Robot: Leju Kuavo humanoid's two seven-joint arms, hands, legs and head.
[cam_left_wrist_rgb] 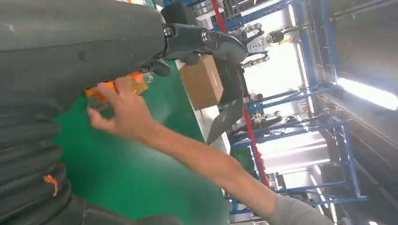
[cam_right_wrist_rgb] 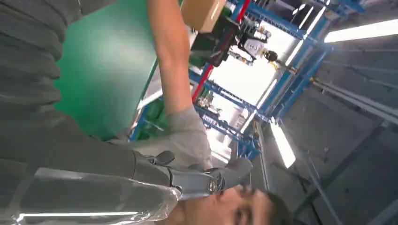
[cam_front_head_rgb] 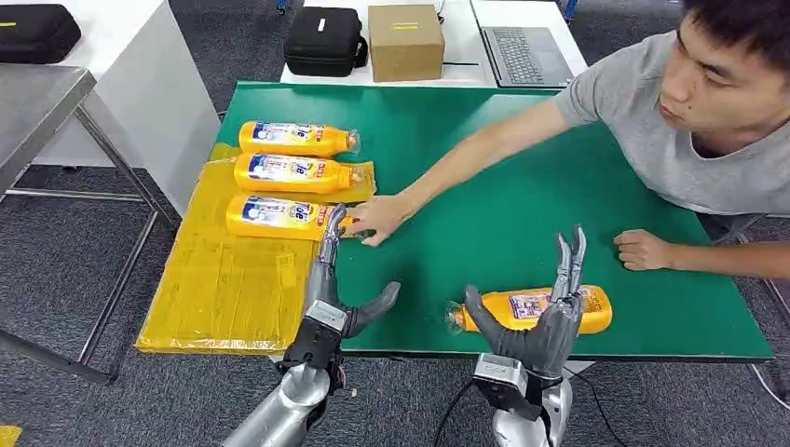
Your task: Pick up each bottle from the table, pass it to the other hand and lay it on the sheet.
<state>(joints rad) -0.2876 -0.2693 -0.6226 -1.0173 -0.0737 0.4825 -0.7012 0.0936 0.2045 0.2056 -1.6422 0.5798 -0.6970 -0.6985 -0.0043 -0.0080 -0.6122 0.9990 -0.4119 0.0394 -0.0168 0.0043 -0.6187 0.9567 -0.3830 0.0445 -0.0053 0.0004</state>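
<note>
Bottle [cam_front_head_rgb: 540,309] just behind right hand [cam_front_head_rgb: 545,317]

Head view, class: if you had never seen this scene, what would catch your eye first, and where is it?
Three orange bottles lie in a row on the yellow sheet at the green table's left side. A person's hand reaches across to the nearest one's cap end, by the robot's left hand. At the near edge the right hand stands open at a fourth bottle.

Three bottles [cam_front_head_rgb: 294,173] laid side by side on sheet [cam_front_head_rgb: 224,289], at table's [cam_front_head_rgb: 484,158] left; fourth bottle [cam_front_head_rgb: 540,307] placed at near edge, right.
</note>
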